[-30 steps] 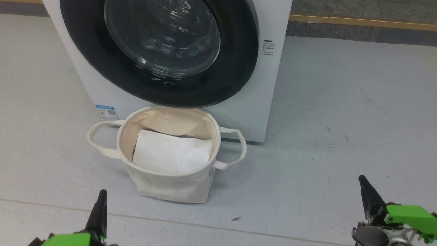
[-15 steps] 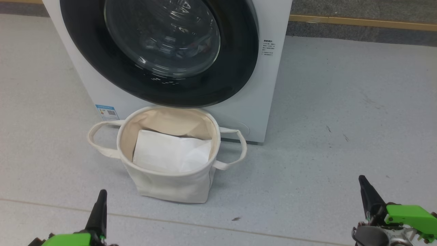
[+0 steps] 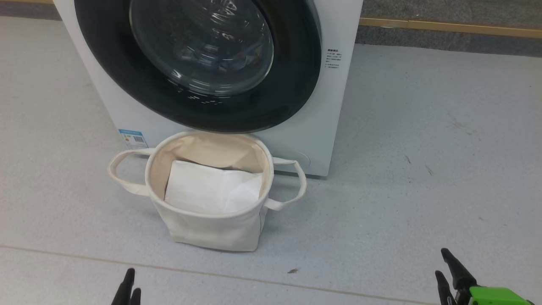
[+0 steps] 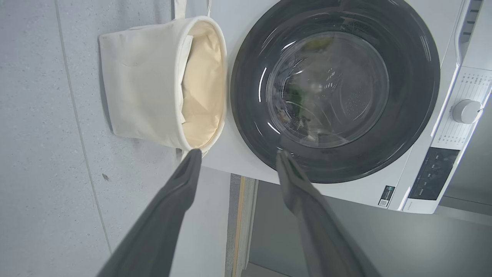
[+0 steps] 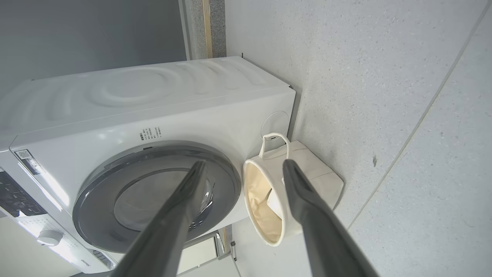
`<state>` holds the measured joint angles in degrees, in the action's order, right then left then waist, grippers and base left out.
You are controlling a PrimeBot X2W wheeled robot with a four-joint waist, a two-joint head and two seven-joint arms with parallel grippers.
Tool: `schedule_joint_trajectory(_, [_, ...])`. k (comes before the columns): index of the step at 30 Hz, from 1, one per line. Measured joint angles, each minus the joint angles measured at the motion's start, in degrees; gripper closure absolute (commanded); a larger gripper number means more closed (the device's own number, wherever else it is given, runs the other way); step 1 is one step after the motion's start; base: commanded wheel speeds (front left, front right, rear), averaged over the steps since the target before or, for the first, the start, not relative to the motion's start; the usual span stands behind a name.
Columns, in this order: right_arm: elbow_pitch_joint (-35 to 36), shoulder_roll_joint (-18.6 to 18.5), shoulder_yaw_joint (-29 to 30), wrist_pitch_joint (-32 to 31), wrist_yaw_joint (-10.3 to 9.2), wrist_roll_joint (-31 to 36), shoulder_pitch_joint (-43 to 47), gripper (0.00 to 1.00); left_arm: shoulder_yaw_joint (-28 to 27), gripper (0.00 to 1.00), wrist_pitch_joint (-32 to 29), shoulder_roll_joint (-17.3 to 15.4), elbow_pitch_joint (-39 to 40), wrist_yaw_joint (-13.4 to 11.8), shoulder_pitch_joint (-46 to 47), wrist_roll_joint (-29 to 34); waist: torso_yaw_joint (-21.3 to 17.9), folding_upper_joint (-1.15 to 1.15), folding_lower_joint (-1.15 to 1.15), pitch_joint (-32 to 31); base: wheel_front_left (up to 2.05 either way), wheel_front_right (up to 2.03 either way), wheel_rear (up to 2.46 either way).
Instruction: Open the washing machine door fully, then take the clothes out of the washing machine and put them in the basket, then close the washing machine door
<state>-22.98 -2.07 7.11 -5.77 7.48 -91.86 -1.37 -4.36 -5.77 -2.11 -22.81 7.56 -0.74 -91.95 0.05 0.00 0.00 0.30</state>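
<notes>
The washing machine (image 3: 334, 110) stands at the top of the head view, white and front-loading. Its door (image 3: 292, 97), a glossy black ring around a glass porthole, lies flat against the front. Behind the reflecting glass are only dim shapes, so the clothes cannot be made out. The cream basket (image 3: 211, 228) sits on the floor right before the door. My left gripper (image 3: 132, 284) and right gripper (image 3: 441, 262) are low near the bottom edge, well short of the basket. Both are open and hold nothing, as the left wrist view (image 4: 239, 152) and right wrist view (image 5: 244, 163) show.
A white folded sheet (image 3: 211, 188) lies inside the basket. Grey speckled floor (image 3: 423, 161) spreads to the right and left of the machine. A wooden strip (image 3: 449, 26) runs along the wall base behind. The control panel with a knob (image 4: 466, 111) is on the machine's front.
Both grippers have opened from shut, and both have dropped lower in the head view. The machine, door and basket have not moved.
</notes>
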Motion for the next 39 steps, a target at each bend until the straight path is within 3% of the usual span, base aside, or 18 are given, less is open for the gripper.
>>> schedule_joint_trajectory(5, [0.07,0.01,-0.58,0.65,0.0,0.01,-0.49,0.0,-0.03,0.0,0.68,0.0,0.11,0.0,0.41,0.3,0.06,0.0,0.09,-0.14,0.0,0.0,0.0])
schedule_joint_trajectory(20, [1.08,0.0,-2.38,3.12,0.01,5.94,-2.48,0.0,-0.04,0.0,3.01,-0.42,0.4,-0.01,2.54,7.01,0.28,0.0,0.01,0.28,0.0,0.0,0.0])
schedule_joint_trajectory(39, [2.56,-0.01,-6.46,6.45,0.0,29.83,-6.06,0.0,3.87,0.0,6.46,-3.21,2.88,-3.3,6.03,27.67,0.63,0.0,0.0,0.87,0.0,0.0,0.0])
